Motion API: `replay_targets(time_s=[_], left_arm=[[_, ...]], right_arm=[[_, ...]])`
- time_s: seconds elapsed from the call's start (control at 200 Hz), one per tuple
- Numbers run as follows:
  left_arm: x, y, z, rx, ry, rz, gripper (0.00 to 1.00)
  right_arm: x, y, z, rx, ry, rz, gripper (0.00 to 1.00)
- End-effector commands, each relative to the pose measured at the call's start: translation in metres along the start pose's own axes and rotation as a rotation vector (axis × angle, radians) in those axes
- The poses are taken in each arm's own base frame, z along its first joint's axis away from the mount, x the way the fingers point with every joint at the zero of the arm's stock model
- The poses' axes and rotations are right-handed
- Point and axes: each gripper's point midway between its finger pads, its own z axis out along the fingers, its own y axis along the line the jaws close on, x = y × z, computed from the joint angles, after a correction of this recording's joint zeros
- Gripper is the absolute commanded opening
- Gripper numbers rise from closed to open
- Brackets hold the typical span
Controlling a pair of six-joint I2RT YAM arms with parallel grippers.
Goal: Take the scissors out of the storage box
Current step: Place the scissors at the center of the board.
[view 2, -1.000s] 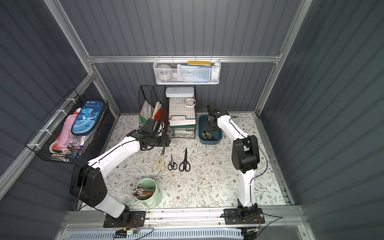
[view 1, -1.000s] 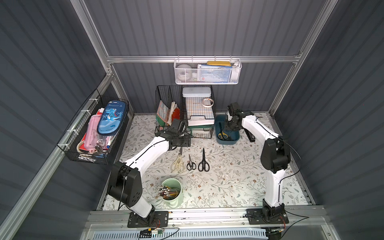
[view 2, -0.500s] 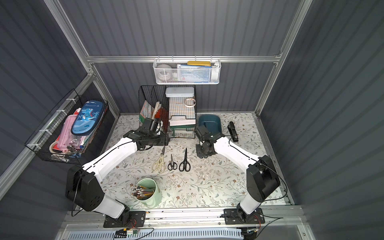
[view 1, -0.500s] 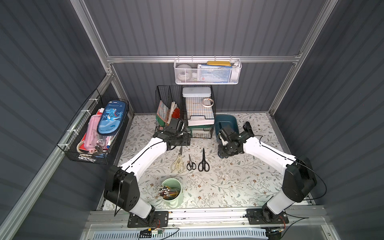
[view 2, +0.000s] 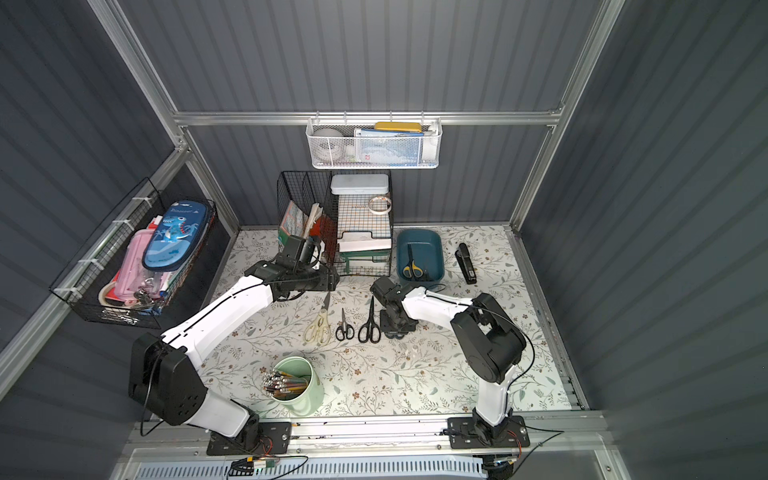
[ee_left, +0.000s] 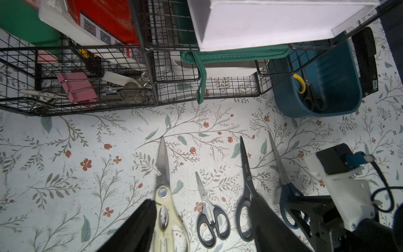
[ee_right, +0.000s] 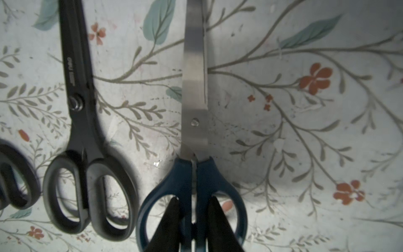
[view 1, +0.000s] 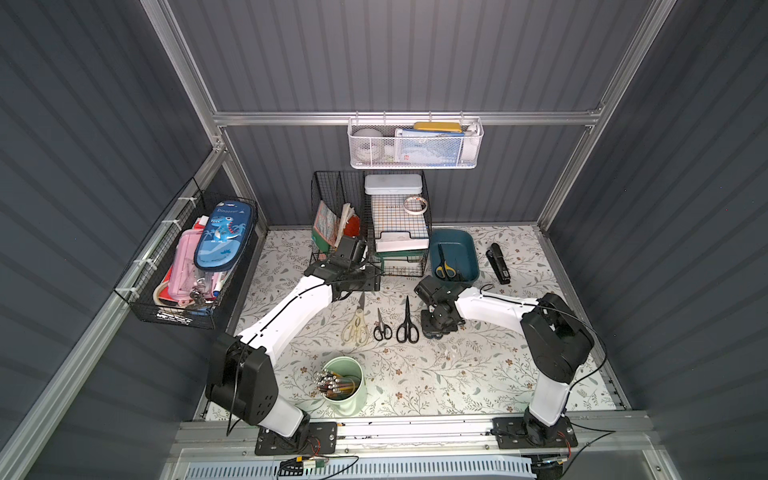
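Note:
Three scissors lie in a row on the floral mat: cream-handled, small black and long black. Right of them, my right gripper is shut on the inner handle bars of the dark-blue-handled scissors. They are held flat and low at the mat, blades pointing to the back. My left gripper hangs open above the cream and small black pairs, holding nothing. The teal storage box at the back holds yellow-and-black scissors and a small black pair.
A black stapler lies right of the box. The black wire-mesh organiser stands left of it, close behind my left gripper. A green cup of pencils stands at the front. A white mesh basket and a side basket hang on the walls.
My right arm has come out of the storage box with the dark-blue-handled scissors and moved forward and down beside the long black pair. The left arm has barely moved.

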Motion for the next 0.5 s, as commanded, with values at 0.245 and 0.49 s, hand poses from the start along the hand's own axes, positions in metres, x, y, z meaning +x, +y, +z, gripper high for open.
replay_targets(time_s=[0.245,0.49], left_arm=[[0.0007,0.0016,-0.0076,-0.002,0.001,0.001,0.73],[0.0036,0.0033,-0.0070,-0.008,0.008,0.003,0.73]], right_arm=[[-0.0013,0.0006,0.0023,0.019,-0.003,0.009,0.20],[0.0005,-0.0010,0.0014,0.026,0.006,-0.005,0.35]])
